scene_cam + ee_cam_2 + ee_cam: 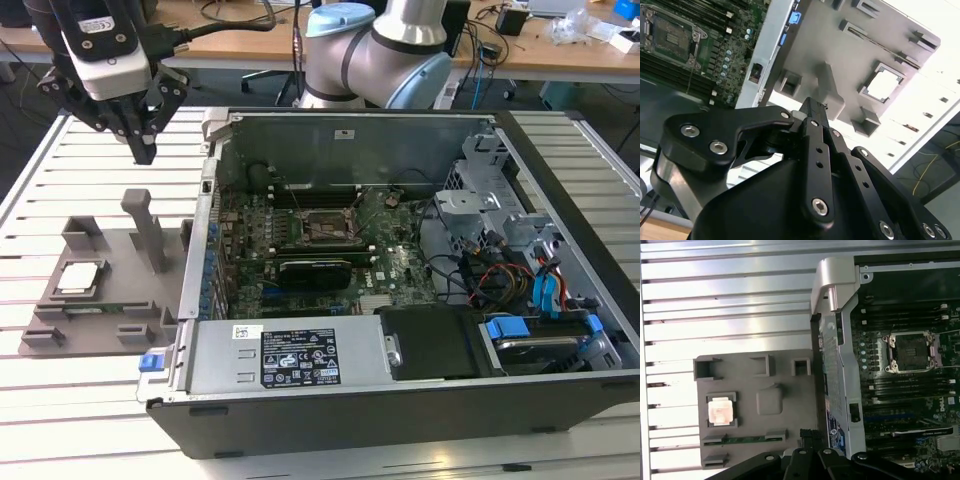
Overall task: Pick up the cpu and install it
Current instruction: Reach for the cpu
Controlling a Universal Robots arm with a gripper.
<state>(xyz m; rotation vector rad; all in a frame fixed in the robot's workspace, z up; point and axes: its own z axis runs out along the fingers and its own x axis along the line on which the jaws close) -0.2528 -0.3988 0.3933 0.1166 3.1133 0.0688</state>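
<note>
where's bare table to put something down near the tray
In the exterior view, bare slatted table lies in front of the grey tray, and behind it, below the gripper. The tray is crowded with pegs and the cpu; the open computer case is packed with boards and cables.

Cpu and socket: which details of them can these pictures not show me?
cpu top: glare whitens it in both wrist views; too small in the exterior view.
socket contacts: too small in every view.
tray edge: hidden behind the gripper in the first wrist view.
</note>
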